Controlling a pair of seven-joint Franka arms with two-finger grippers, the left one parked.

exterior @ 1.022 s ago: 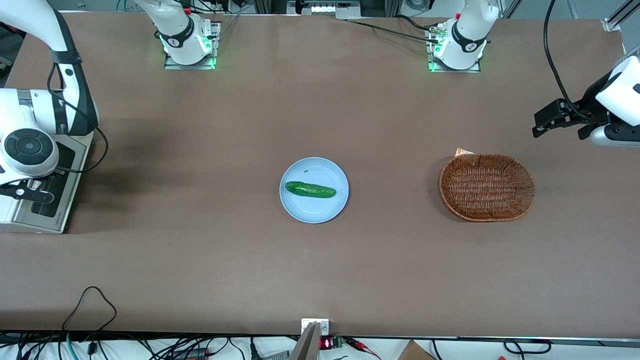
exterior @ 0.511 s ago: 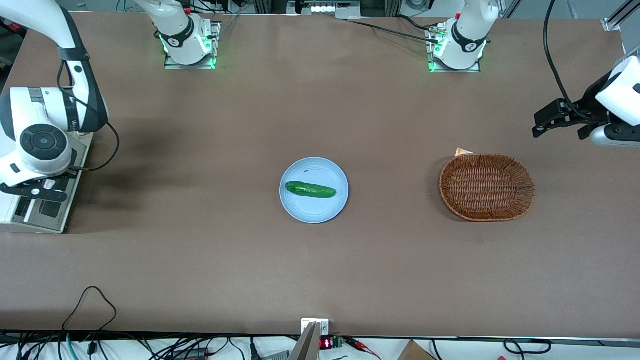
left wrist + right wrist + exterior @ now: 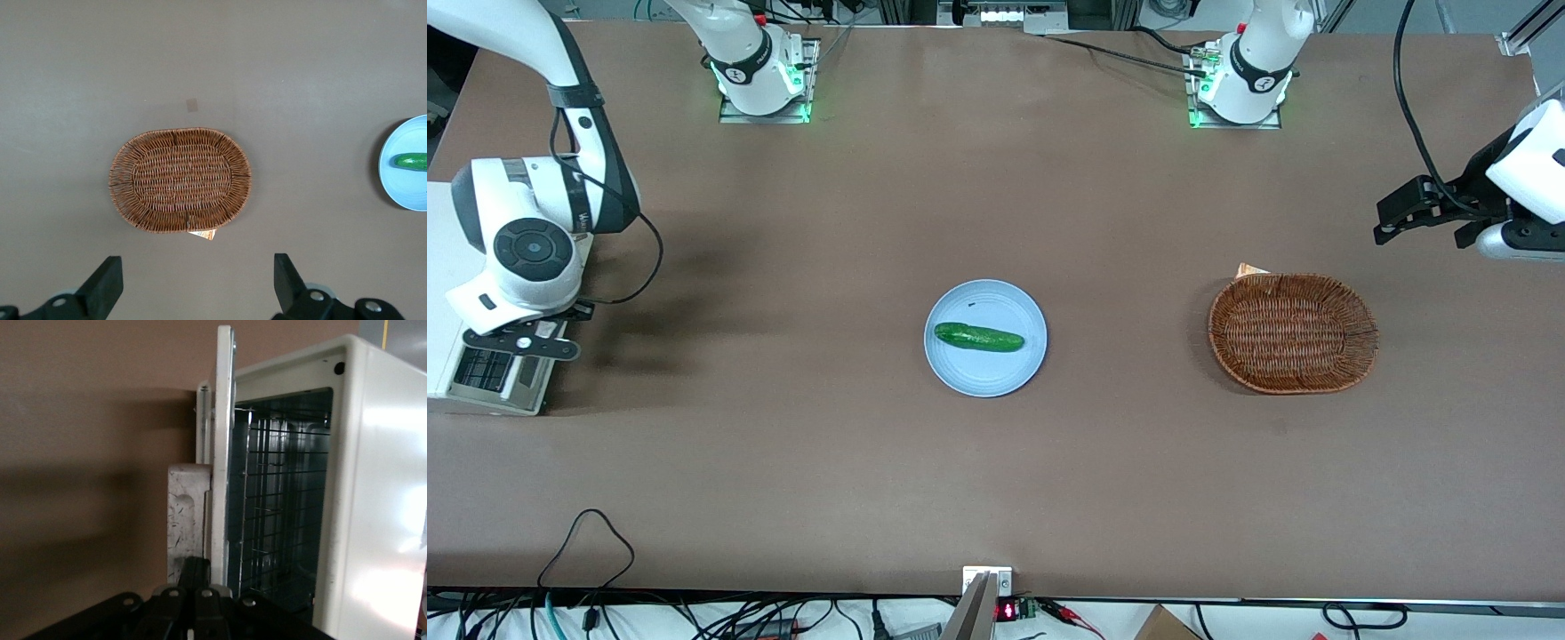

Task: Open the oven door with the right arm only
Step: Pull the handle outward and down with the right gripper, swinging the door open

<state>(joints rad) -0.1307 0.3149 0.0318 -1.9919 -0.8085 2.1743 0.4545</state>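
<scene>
The small white toaster oven point(image 3: 443, 267) stands at the working arm's end of the table. Its oven door point(image 3: 494, 396) stands ajar. The right arm point(image 3: 525, 249) hangs over it, with my gripper point(image 3: 520, 342) at the door's upper edge. In the right wrist view the oven door point(image 3: 222, 420) shows edge-on, a gap away from the oven point(image 3: 387, 487). The wire rack point(image 3: 280, 507) shows inside. My gripper point(image 3: 198, 570) has its fingers together against the silver handle point(image 3: 187, 513).
A light-blue plate point(image 3: 960, 369) with a cucumber point(image 3: 978, 338) lies at the table's middle. A wicker basket point(image 3: 1292, 332) lies toward the parked arm's end; it also shows in the left wrist view point(image 3: 180, 180). Cables run along the table's near edge.
My gripper has moved away from the oven toward the table's middle, and the door's upper edge has come with it. The oven's white top now shows.
</scene>
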